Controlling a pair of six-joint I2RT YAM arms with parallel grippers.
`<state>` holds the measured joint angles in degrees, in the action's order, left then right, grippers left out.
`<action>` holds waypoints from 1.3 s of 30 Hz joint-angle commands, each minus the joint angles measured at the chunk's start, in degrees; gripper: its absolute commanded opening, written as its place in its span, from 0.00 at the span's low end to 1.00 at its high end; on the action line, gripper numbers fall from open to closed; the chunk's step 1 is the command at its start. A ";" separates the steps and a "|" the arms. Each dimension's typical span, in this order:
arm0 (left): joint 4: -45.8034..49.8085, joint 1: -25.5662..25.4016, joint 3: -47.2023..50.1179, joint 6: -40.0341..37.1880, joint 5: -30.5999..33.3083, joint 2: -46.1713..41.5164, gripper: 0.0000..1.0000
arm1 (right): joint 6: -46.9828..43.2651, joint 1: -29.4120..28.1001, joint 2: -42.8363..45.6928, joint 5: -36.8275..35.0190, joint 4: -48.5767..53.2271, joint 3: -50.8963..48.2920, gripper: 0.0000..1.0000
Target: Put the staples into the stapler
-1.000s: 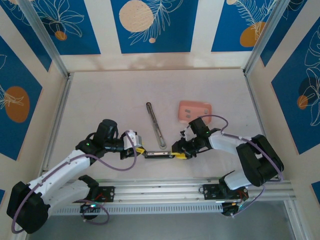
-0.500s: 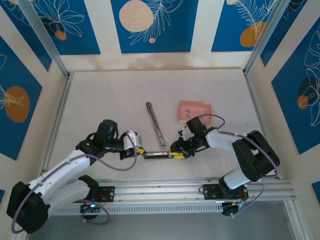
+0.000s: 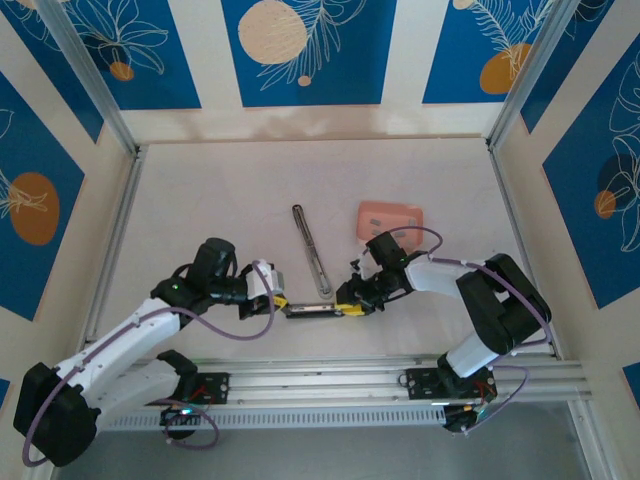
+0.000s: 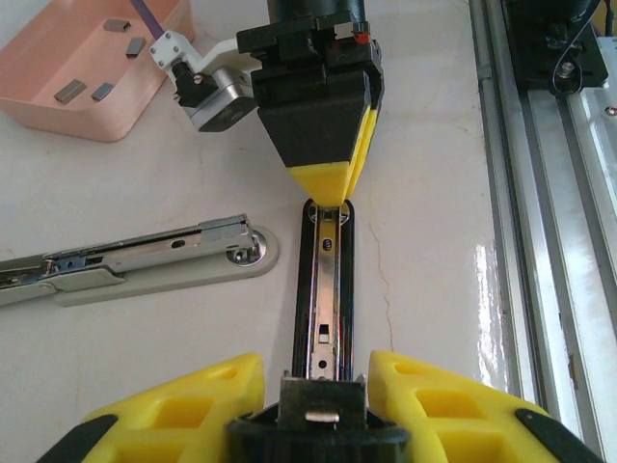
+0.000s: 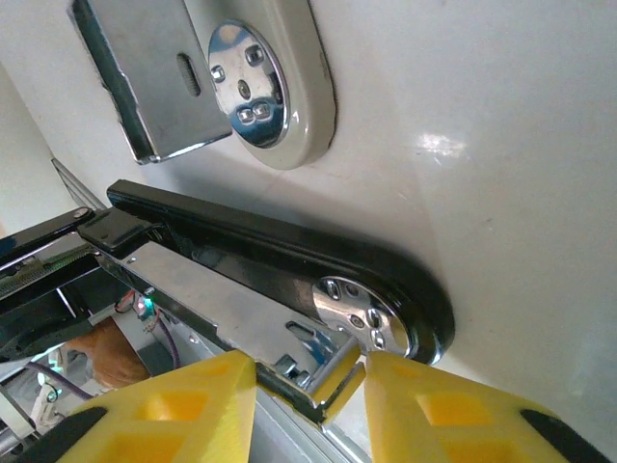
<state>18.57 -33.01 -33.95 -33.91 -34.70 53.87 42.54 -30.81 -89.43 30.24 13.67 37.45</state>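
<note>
- Where the two arms meet near the front edge of the table, the stapler lies flat on its base. In the top view it runs left to right between the two tools.
- The left tool grips the stapler's near end. Its yellow fingers are closed against the two sides of that end.
- The right tool is closing on the stapler's far end, its yellow tips still apart there.
- In the right wrist view, the end of the silver rail sits between that tool's two fingers. The black base lies under it on the table.
- In the left wrist view, the rail is exposed along the top of the black base, from one tool to the other.
- A white stapler lies on the table just beside the black one, at an angle to it. Its rounded end is close to the black stapler's far end, with a narrow gap between them.
- A pink tray sits beyond the white stapler, beside the right tool's wrist.
- The staples lie loose and flat inside the tray, four short grey strips, apart from both staplers and from both tools.
</note>
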 commanded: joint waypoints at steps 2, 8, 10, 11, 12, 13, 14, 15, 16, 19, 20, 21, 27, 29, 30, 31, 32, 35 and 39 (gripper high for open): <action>1.32 -1.57 -4.11 -2.42 0.32 0.61 0.15 | -0.06 -1.33 -1.19 -2.31 1.02 0.15 0.32; 4.18 -4.21 -7.07 -2.65 5.32 4.69 0.15 | 1.37 -3.05 -0.89 -2.56 -0.92 -0.22 0.31; 4.54 -5.99 -8.10 -2.32 7.44 7.00 0.15 | 2.06 -3.60 -0.49 -2.88 -1.81 -0.53 0.30; 4.48 -7.04 -8.72 -2.15 8.53 8.43 0.15 | 2.46 -3.85 -0.24 -2.88 -2.62 -0.92 0.30; 4.27 -8.19 -9.35 -1.89 9.43 9.89 0.15 | 3.00 -4.02 -0.07 -2.85 -3.38 -1.32 0.30; 3.92 -9.19 -9.77 -1.62 9.96 11.20 0.15 | 3.35 -4.13 0.12 -2.87 -4.20 -1.61 0.30; 3.54 -10.33 -10.51 -1.39 10.61 12.75 0.15 | 3.79 -4.24 0.26 -2.74 -5.01 -2.05 0.30; 3.04 -11.39 -11.13 -1.11 11.14 14.31 0.15 | 4.08 -4.39 0.37 -2.54 -5.73 -2.36 0.29; 2.34 -12.32 -11.57 -0.62 11.81 15.61 0.14 | 4.27 -4.50 0.47 -2.48 -6.17 -2.57 0.29; 0.21 -14.75 -13.45 0.68 12.74 20.25 0.13 | 4.56 -4.79 1.09 -2.41 -7.82 -3.42 0.29; -0.53 -15.58 -14.27 1.24 13.20 21.70 0.13 | 4.60 -4.88 1.46 -2.19 -8.50 -3.79 0.29; -1.00 -16.28 -15.02 1.84 13.65 23.17 0.13 | 4.60 -4.88 1.78 -2.04 -9.05 -4.11 0.29; -2.03 -18.98 -18.48 3.22 15.76 29.50 0.14 | 4.60 -4.91 3.25 -1.16 -12.67 -5.98 0.28; -2.54 -19.36 -19.11 3.87 15.76 31.09 0.14 | 4.94 -4.80 3.62 -1.24 -14.12 -6.75 0.28; -2.57 -19.69 -19.45 4.06 15.72 31.90 0.13 | 5.12 -4.79 3.74 -1.15 -14.95 -7.30 0.29; -2.78 -19.95 -19.75 4.18 15.78 32.58 0.14 | 5.31 -4.72 3.96 -1.22 -15.70 -7.65 0.29; -2.91 -20.24 -19.99 4.50 15.84 33.30 0.14 | 5.47 -4.70 4.10 -1.08 -16.67 -8.20 0.29; -3.10 -21.01 -20.97 5.08 16.18 35.51 0.15 | 5.79 -4.54 4.97 -1.02 -18.67 -9.34 0.29; -1.53 -21.64 -22.72 5.43 17.79 38.44 0.15 | 5.70 -3.79 6.74 -0.91 -20.20 -11.12 0.29</action>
<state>19.92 -53.71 -55.27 -28.97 -17.02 89.52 48.18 -34.39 -84.18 28.10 -4.27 27.83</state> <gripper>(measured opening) 0.305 0.290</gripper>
